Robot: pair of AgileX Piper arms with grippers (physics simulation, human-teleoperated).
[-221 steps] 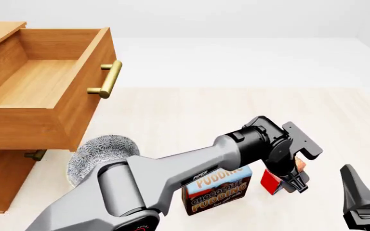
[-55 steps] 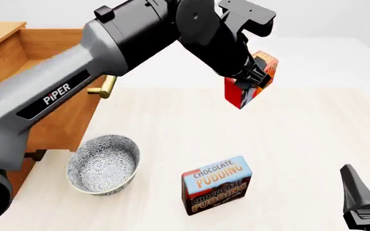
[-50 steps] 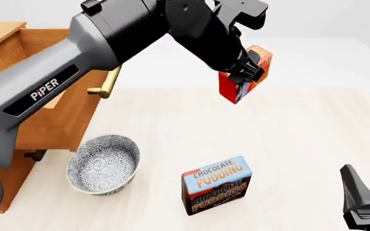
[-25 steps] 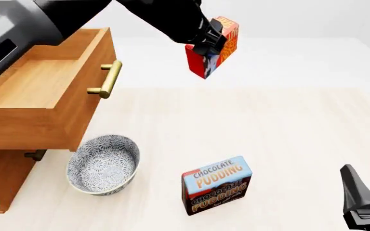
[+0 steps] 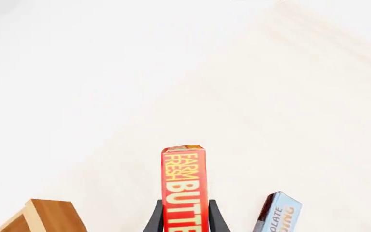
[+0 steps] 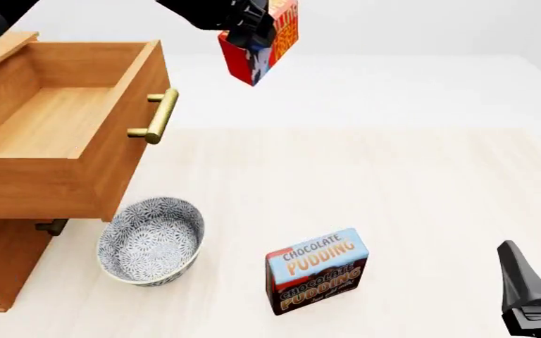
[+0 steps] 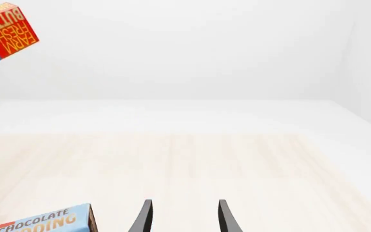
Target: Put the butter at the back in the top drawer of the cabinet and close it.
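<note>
The butter (image 6: 259, 40) is hanging at the frame's upper centre, clamped by the left gripper (image 6: 243, 29). The right gripper (image 7: 183, 217) is resting low at the lower right, jaws parted and holding nothing.

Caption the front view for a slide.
Left claw carries the butter high beside the open top drawer; right claw idle.

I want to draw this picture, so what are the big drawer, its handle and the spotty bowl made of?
The top drawer looks like light-brown wood with a matte finish; grain lines show on its walls. Its handle looks like brass: yellow metal with a soft shine. The bowl looks like glazed ceramic, white with a fine dark pattern, though a render leaves that open.
</note>
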